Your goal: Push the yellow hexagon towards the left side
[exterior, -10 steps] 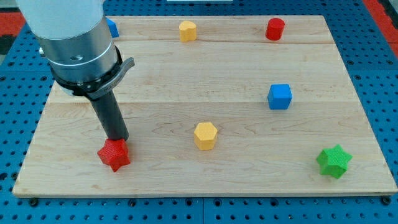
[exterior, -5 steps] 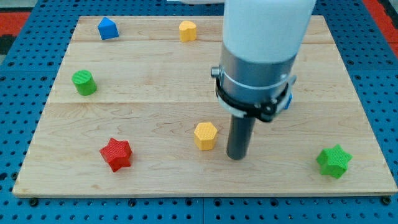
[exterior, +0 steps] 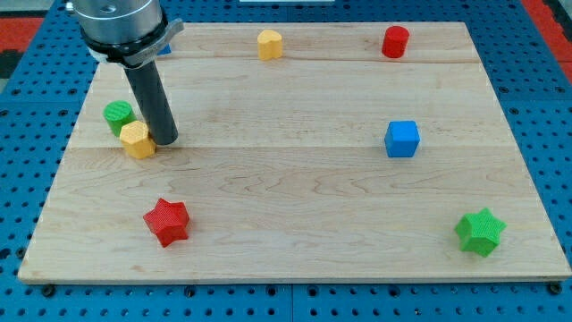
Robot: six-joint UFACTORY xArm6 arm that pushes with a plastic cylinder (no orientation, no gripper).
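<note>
The yellow hexagon [exterior: 136,140] lies near the board's left edge, touching or almost touching a green cylinder [exterior: 117,114] just above and left of it. My tip [exterior: 164,140] rests on the board right against the hexagon's right side. The dark rod rises from it up to the arm at the view's top left.
A red star [exterior: 166,222] lies at lower left. A second yellow block [exterior: 269,43] and a red cylinder [exterior: 395,41] sit near the top edge. A blue cube [exterior: 402,139] is at right, a green star [exterior: 480,232] at lower right. A blue block [exterior: 164,45] is mostly hidden behind the arm.
The yellow hexagon has slid from the board's middle to the left, beside the green cylinder. My tip moved with it, from the hexagon's right at centre to the left side.
</note>
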